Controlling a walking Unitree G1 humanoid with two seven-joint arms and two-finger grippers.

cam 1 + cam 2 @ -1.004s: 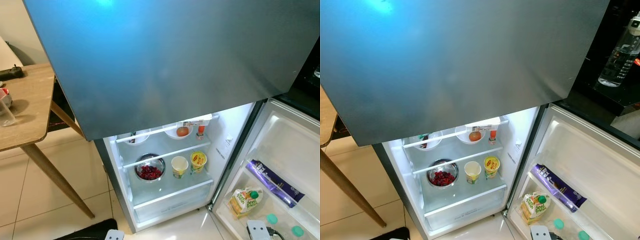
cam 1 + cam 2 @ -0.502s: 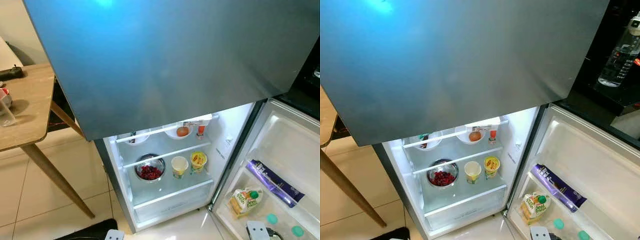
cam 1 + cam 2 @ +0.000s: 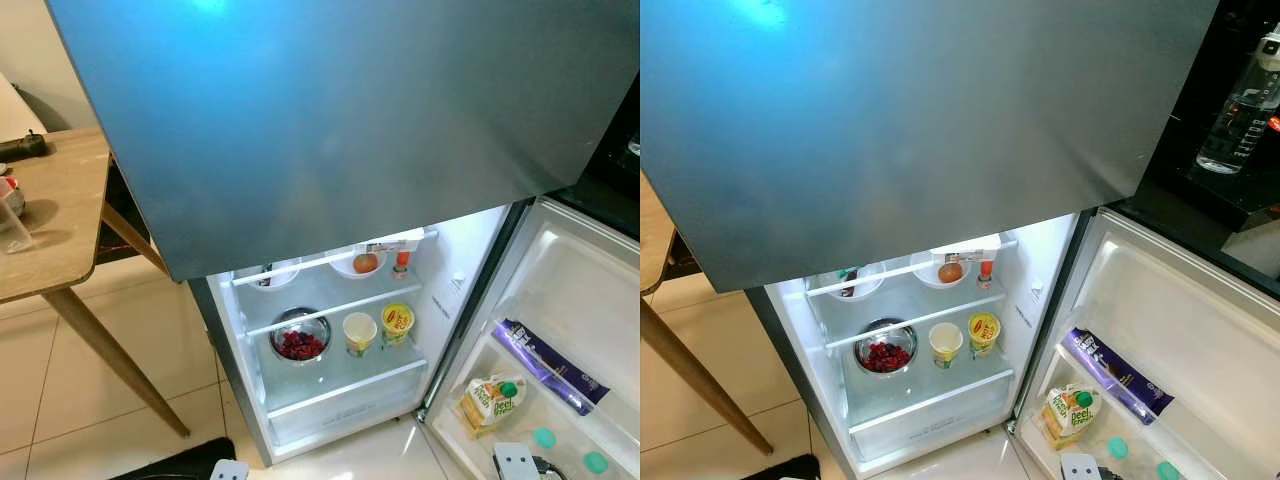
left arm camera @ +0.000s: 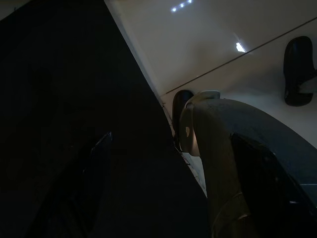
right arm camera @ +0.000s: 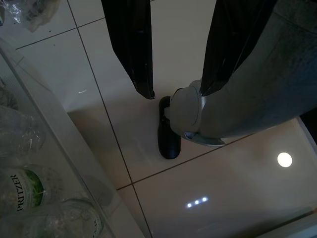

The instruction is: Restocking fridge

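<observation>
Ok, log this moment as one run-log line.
phase: standing before open fridge | right pincer: open, hanging over floor | left arm: idle | shelf: berry bowl, two cups | door rack: juice carton

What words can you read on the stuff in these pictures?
"PRITZER" on a clear bottle.
"peel fresh" on the juice carton, faint.
Purple packet: print too blurred to read.
Yellow cup: label too small to read.
</observation>
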